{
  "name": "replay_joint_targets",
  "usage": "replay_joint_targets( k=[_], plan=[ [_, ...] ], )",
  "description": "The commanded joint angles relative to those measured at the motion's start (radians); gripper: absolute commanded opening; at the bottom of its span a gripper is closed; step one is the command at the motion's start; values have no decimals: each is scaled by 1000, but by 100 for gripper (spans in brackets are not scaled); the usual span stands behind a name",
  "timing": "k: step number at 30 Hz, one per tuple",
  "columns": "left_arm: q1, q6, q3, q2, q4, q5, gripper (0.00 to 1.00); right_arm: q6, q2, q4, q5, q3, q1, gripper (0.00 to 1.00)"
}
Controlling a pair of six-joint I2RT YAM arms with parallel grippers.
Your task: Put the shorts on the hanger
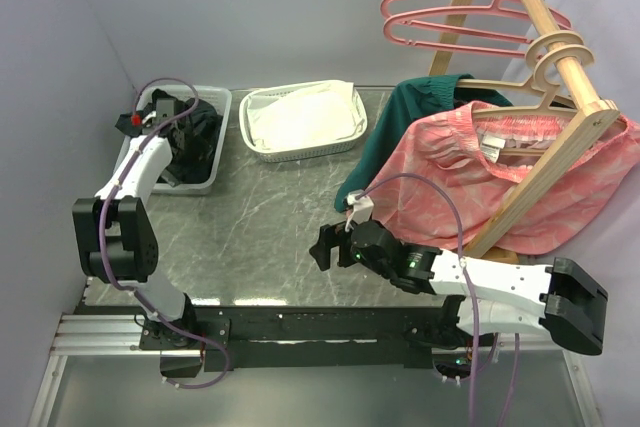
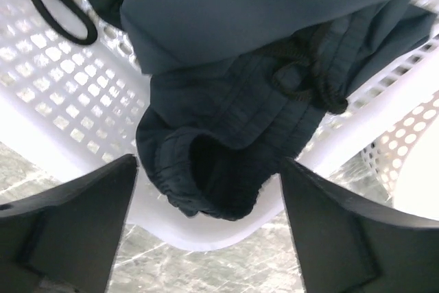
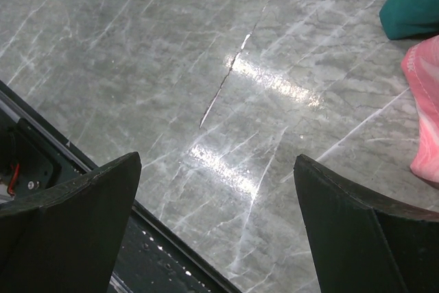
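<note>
Top view of a grey marble bench [image 1: 270, 217] w/ two robot arms at its near edge. A wooden rack [image 1: 582, 69] stands at far R.

The hanger [image 1: 460, 17] is thin pink plastic w/ a curved hook and wavy shoulders. It hangs on the rack's top rail, near the upper end, and nothing is on it. A pink garment [image 1: 450, 167] drapes over the rack lower down, w/ a green garment [image 1: 410, 117] just beside the rack's L side.

The shorts [image 1: 195, 127] are dark navy, w/ a ribbed elastic waistband and a black drawcord. They lie bunched in a white perforated tray [image 1: 222, 137], far L of the rack, one fold spilling over the rim.

L pincer [image 1: 175, 112] hovers at the shorts, fingers wide apart either side of a fold inside the tray, not clamped. R pincer [image 1: 325, 245] is near the rack's foot, fingers apart over bare bench, holding nothing.
</note>
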Motion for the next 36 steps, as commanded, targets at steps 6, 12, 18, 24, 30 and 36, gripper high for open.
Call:
replay_joint_targets(
  k=[6, 12, 18, 24, 30, 36],
  plan=[
    [0, -30, -60, -28, 73, 98, 45, -9, 52, 53, -23, 44, -7, 100],
    [0, 4, 90, -17, 10, 54, 1, -15, 43, 27, -16, 66, -7, 100],
    [9, 53, 314, -69, -50, -60, 1, -32, 23, -23, 1, 110, -9, 100],
    [14, 128, 558, -103, -108, -127, 1, -58, 37, -53, 12, 180, -10, 100],
    [14, 199, 768, -113, -107, -142, 1, -94, 66, -85, 17, 274, -12, 100],
    [14, 260, 869, -104, -26, -66, 1, -115, 80, -101, 29, 334, -15, 100]
  ],
)
